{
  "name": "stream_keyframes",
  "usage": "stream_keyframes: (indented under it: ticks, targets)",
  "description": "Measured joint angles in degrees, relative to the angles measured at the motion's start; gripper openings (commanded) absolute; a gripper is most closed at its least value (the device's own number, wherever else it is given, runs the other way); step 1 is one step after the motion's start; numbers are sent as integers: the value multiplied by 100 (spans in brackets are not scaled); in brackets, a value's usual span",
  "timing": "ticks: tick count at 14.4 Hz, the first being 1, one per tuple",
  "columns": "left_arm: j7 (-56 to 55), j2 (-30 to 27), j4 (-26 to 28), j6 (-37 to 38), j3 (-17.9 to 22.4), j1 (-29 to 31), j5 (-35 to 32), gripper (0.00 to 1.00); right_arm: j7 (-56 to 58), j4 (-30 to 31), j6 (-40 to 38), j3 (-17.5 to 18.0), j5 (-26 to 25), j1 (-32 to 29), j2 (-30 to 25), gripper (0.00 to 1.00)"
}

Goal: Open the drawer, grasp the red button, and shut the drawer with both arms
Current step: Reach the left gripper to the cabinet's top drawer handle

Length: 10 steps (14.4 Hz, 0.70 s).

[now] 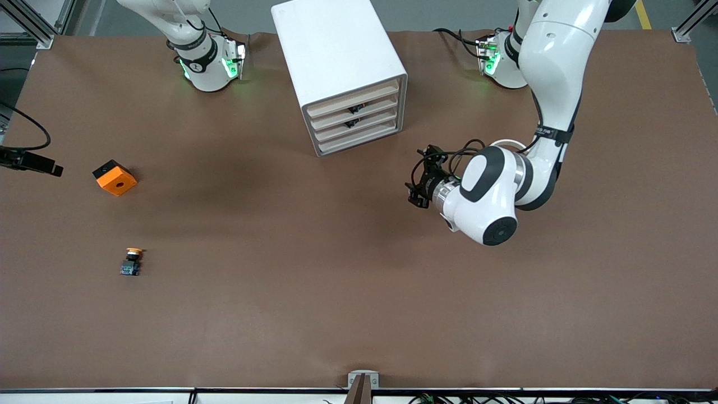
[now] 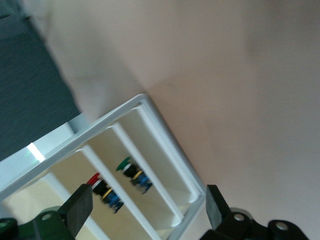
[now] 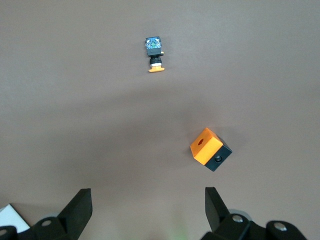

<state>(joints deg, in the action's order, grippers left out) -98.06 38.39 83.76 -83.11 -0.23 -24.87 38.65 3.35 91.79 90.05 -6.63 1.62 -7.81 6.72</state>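
left gripper (image 1: 416, 182) sits jaws spread just in front of the tall white box cabinet (image 1: 342, 73) — small red-capped button (image 2: 102, 188) inside a shut beige-fronted drawer (image 1: 354, 114). right gripper (image 3: 145, 212) waits, jaws apart.

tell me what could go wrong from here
The left gripper, open, faces a cabinet with four look-alike drawers; it could pull the wrong one. The red button sits beside a green-capped one, inviting a mix-up. The light-looking cabinet might slide when pulled.
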Motion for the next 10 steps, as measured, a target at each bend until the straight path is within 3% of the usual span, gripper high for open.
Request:
stream_keyframes:
  ticks: [5, 8, 9, 10]
  targets:
    - [-1071, 426, -3, 984, 0, -2, 885, 100, 0, 44, -20, 47, 82, -5, 0, 100]
    - [-1489, 716, -3, 1170, -1, -3, 1270, 100, 0, 45, -48, 48, 83, -6, -1, 100]
    - [-1529, 784, -4, 1181, -1, -3, 1328, 95, 0, 45, -48, 48, 83, -6, -1, 100]
    - [-1573, 842, -4, 1195, -3, -7, 1356, 80, 0, 45, -49, 48, 83, -6, -1, 100]
